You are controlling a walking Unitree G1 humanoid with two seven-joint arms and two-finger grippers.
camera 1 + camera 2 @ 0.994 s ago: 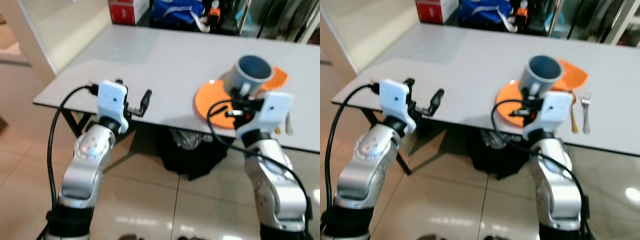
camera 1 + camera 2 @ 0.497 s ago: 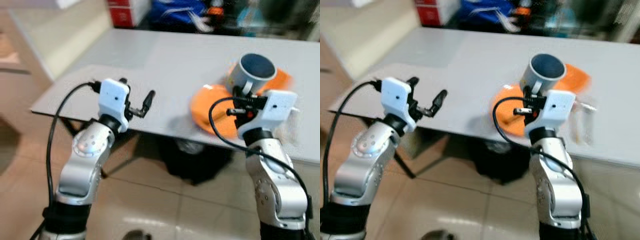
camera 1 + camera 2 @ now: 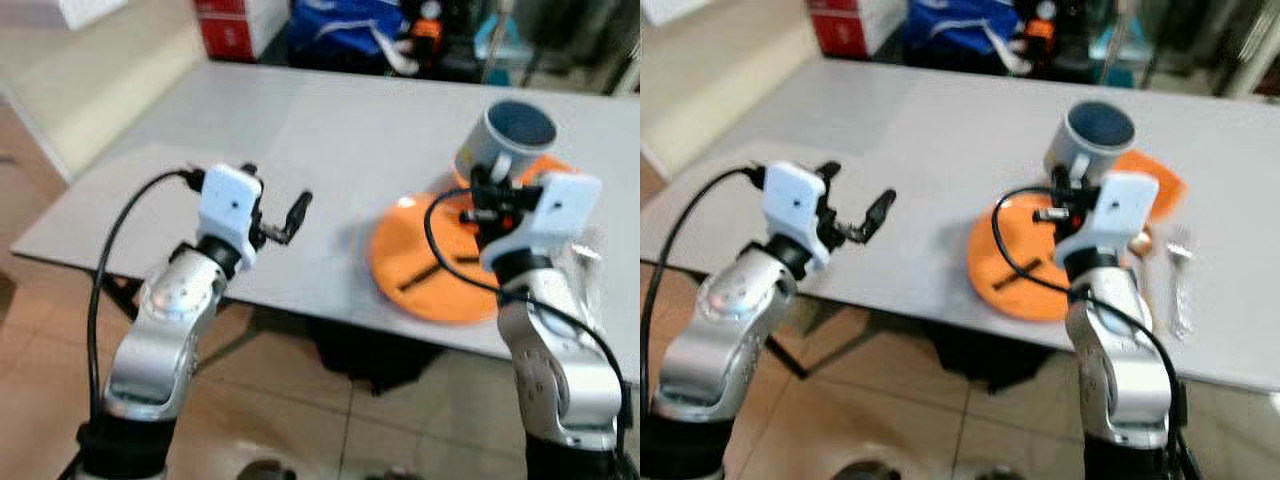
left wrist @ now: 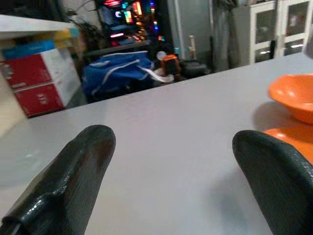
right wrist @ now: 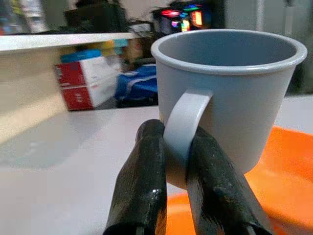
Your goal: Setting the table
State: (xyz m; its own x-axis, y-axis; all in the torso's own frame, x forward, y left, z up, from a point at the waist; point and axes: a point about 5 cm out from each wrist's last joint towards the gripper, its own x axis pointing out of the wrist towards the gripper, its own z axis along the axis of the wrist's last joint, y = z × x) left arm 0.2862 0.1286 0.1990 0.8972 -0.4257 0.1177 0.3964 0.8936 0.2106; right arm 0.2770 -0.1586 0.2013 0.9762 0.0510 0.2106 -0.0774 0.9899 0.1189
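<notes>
A grey mug point(image 3: 508, 138) hangs above the orange plate point(image 3: 435, 262), upright, with my right gripper point(image 5: 182, 164) shut on its handle point(image 5: 185, 128). An orange bowl point(image 3: 1150, 183) sits behind the plate, partly hidden by the mug. To the right of the plate lie a fork point(image 3: 1181, 273) and a spoon point(image 3: 1139, 247). My left gripper point(image 3: 275, 212) is open over the near left part of the grey table point(image 3: 300, 130), holding nothing, well apart from the plate.
A red box point(image 3: 232, 28) and a blue bag point(image 3: 345, 28) stand beyond the table's far edge. A beige wall or cabinet side point(image 3: 90, 70) runs along the left. Tiled floor point(image 3: 300, 410) lies in front of the near edge.
The view has shifted: the table now reaches lower in the picture and the plate lies more under my right arm. The mug stays held in the right gripper; the left gripper stays open.
</notes>
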